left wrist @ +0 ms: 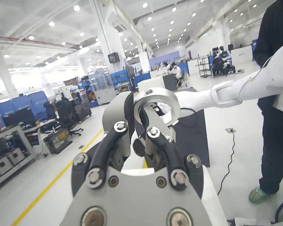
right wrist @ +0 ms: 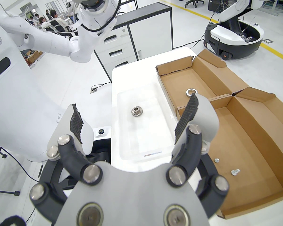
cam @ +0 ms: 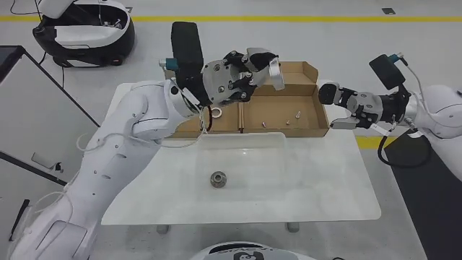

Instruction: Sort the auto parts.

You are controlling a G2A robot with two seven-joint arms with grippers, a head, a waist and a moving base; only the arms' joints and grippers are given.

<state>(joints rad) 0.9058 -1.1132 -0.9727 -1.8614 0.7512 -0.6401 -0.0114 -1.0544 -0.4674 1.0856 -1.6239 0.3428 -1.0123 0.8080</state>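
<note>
The left fingers are almost closed on a metal collar. One black pad presses the outside of its rim and the other sits inside the bore. A small threaded hole shows on the top of the rim. In the top view these fingers sit in the upper centre of the frame, raised over the back of the cartons, and the collar can be made out among them there.

The right fingers are spread wide with nothing between them. In the top view they are at centre right, just beside the right end of the bolt carton.

Between the pads in the right wrist view lies a flanged hub, alone in a shallow clear tray. In the top view it is just below the centre of the frame. The tray rests on the white bench, and its edges are faint and hard to trace.

Two open cardboard cartons stand side by side along the far edge of the bench. The ring carton holds one loose ring, which sits just past a right fingertip in the right wrist view. In the top view the left arm covers most of this carton. The bolt carton holds a few small bolts, too small to identify further. Part of it is cut off at the right edge of the right wrist view.
</note>
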